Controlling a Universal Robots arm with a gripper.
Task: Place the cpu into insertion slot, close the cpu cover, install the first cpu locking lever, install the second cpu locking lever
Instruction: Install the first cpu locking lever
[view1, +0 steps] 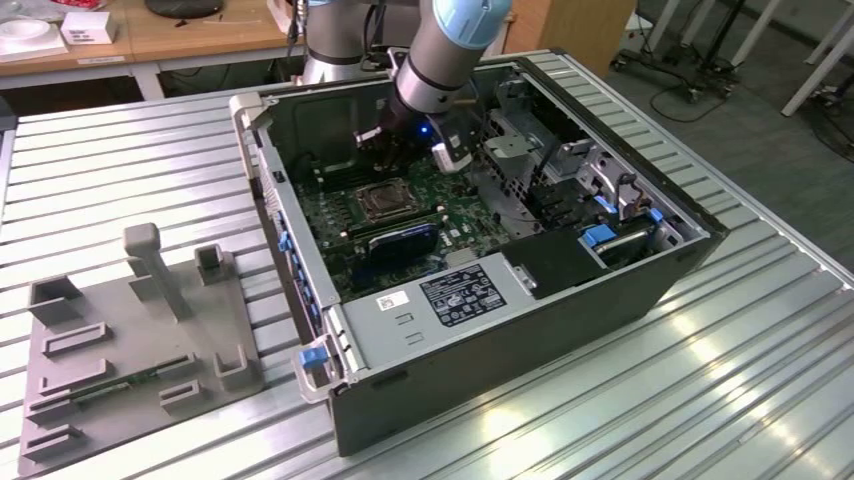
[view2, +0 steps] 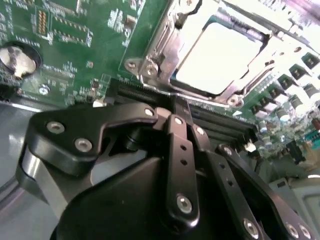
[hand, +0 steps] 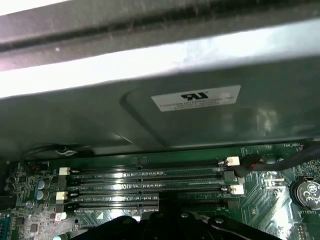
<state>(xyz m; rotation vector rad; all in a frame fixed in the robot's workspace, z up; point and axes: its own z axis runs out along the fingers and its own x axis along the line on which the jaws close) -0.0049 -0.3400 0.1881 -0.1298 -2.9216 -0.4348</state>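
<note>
The cpu (view2: 220, 57) lies flat in the insertion slot (view1: 383, 203) on the green board, its pale metal top showing through the window of the cpu cover (view2: 162, 47). The silver cover is folded down around the chip. My gripper (view2: 183, 114) hovers just off one edge of the socket, over the long black memory slots. Its two black fingers (view2: 175, 135) are pressed together, and I see nothing between them. In the exterior view the gripper (view1: 388, 160) hangs inside the open computer case, just behind the socket.
Long memory slots (hand: 145, 185) run beside the socket, under a grey case wall with a white label (hand: 197, 98). A coin battery (view2: 19, 59) sits on the board. A labelled silver box (view1: 461, 295) fills the case front. A grey fixture (view1: 134, 340) lies on the exterior view's left.
</note>
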